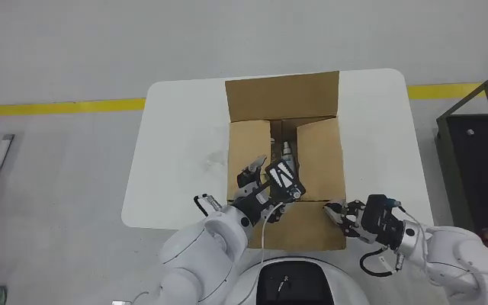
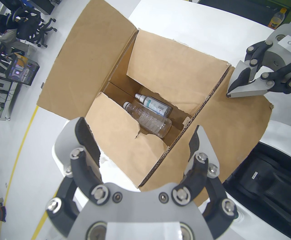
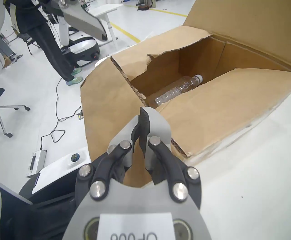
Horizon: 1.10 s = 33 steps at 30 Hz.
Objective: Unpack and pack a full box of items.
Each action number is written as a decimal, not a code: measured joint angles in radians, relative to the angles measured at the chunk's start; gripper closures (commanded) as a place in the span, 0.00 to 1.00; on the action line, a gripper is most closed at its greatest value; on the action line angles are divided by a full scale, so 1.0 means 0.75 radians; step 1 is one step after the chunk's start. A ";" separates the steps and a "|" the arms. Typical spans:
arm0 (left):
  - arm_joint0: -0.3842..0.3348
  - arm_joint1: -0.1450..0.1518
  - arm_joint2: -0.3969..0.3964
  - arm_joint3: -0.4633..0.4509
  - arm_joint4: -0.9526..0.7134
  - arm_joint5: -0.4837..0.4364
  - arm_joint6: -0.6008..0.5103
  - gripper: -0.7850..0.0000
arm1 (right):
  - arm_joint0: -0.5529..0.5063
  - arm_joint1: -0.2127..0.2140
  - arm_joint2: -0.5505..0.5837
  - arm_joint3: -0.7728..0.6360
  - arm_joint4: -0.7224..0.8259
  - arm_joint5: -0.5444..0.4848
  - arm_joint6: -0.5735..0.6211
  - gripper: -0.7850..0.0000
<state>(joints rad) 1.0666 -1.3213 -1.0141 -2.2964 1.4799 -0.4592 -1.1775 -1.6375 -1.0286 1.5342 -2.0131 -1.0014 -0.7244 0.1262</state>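
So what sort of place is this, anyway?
Probably a robotics lab or workshop hall, not a home: a yellow floor line marks the wide pale floor, black office chairs stand about, and a white desk stands farther off.

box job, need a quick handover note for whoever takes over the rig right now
Left gripper: open, above the box opening.
Right gripper: shut, tip at the near flap.
Things: clear bottle and spray bottle lie side by side on the box floor.
Done: flaps open.
Left: lift both bottles out onto the table, then pack them back.
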 measured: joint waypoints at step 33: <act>-0.207 -0.038 0.211 0.314 0.280 -0.002 0.051 0.00 | 0.007 -0.038 -0.032 0.219 -0.004 0.282 -0.212 1.00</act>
<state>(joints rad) 0.9115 -1.3498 -0.8560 -2.0608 1.6902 -0.4609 -1.1395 -1.6319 -1.0570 1.5098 -1.8489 -1.0044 -0.5131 -0.0331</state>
